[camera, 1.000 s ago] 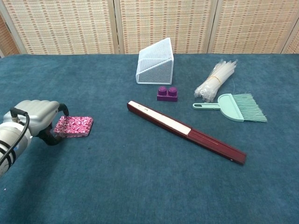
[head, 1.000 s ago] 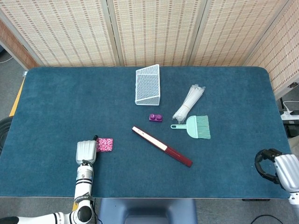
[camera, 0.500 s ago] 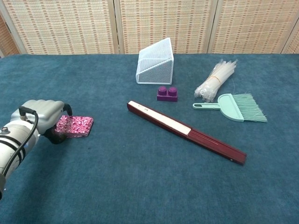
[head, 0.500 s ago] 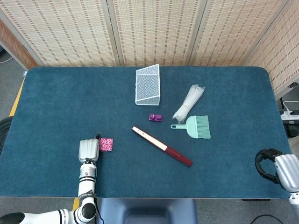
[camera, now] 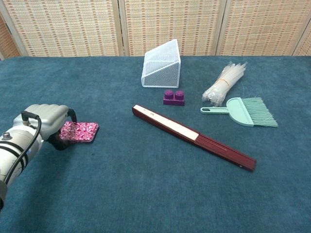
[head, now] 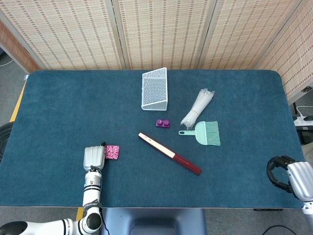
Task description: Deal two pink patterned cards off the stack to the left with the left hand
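Observation:
The stack of pink patterned cards point(head: 112, 152) point(camera: 81, 131) lies on the blue table near its front left. My left hand point(head: 94, 157) point(camera: 44, 122) sits at the stack's left edge, fingers at its back side and the thumb at its front side, not yet gripping it. The left part of the stack is hidden inside the hand. My right hand point(head: 289, 177) hangs off the table's front right corner with its fingers curled in on nothing; only the head view shows it.
A dark red folded fan point(head: 169, 153) lies diagonally mid-table. Behind it are a purple block point(head: 163, 123), a white mesh basket point(head: 155, 89), a bundle of clear straws point(head: 198, 107) and a mint hand brush point(head: 207, 133).
My left hand has slid right and closed in over the stack's left edge, covering more of it. The cards have shifted slightly right. The right hand has not moved.

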Motion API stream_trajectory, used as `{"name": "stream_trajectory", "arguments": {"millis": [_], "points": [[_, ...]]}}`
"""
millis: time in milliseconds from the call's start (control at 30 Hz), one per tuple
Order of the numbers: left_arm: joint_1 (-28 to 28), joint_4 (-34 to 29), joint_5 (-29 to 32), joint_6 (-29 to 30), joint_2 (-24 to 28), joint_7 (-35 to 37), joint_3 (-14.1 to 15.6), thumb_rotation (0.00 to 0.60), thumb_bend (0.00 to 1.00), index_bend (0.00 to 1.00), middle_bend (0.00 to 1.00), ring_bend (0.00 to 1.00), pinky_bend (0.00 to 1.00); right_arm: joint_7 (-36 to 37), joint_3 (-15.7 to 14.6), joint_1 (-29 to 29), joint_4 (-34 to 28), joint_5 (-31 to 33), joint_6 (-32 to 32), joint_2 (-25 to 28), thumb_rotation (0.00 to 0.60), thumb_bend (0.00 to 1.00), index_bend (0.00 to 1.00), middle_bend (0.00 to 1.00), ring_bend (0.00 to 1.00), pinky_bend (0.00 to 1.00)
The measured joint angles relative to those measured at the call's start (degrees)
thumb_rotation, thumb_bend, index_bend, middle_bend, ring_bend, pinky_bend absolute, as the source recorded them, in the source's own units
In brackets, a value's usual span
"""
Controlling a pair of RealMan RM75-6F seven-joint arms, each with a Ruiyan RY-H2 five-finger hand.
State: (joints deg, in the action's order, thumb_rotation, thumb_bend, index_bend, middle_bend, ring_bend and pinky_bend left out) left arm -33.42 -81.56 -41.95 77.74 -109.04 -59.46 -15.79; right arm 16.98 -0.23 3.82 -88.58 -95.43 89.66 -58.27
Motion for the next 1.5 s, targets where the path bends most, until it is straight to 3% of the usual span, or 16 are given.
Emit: {"name": "stream_trajectory", "arguments": {"millis": [633, 933, 1300, 1500], "points": [[-0.34, -1.98, 0.14, 0.65, 1.36, 1.77, 1.13, 0.6, 0.34, 0.29, 1.0, 1.0, 1.0, -0.13, -0.01, -0.03, 0.0, -0.02, 0.08, -0.09, 0.6, 0.37, 0.66, 0.58, 0.52, 0.8], [-0.55, -2.5, 1.04, 0.29, 1.67, 1.97, 1.34, 0.6, 0.34, 0.16, 1.0, 1.0, 1.0, -0.07, 0.0, -0.03, -0.02, 0.03, 0.07, -0.04, 0.6, 0.37, 0.66, 0.58, 0.52, 0.8], [-1.09, -7.99, 1.21, -0.05, 3.69, 2.2, 1.75, 0.6, 0.34, 0.21, 1.0, 1.0, 1.0, -0.01, -0.01, 0.0, -0.02, 0.0, 0.04, -0.03, 0.6, 0.37, 0.66, 0.58, 0.52, 0.8], [-1.98, -7.04, 2.33, -0.54, 3.3, 1.92, 1.76, 0.6, 0.34, 0.21, 1.0, 1.0, 1.0, 0.07, -0.01, 0.0, -0.01, -0.02, 0.07, 0.0, 0.6, 0.37, 0.66, 0.58, 0.52, 0.8]]}}
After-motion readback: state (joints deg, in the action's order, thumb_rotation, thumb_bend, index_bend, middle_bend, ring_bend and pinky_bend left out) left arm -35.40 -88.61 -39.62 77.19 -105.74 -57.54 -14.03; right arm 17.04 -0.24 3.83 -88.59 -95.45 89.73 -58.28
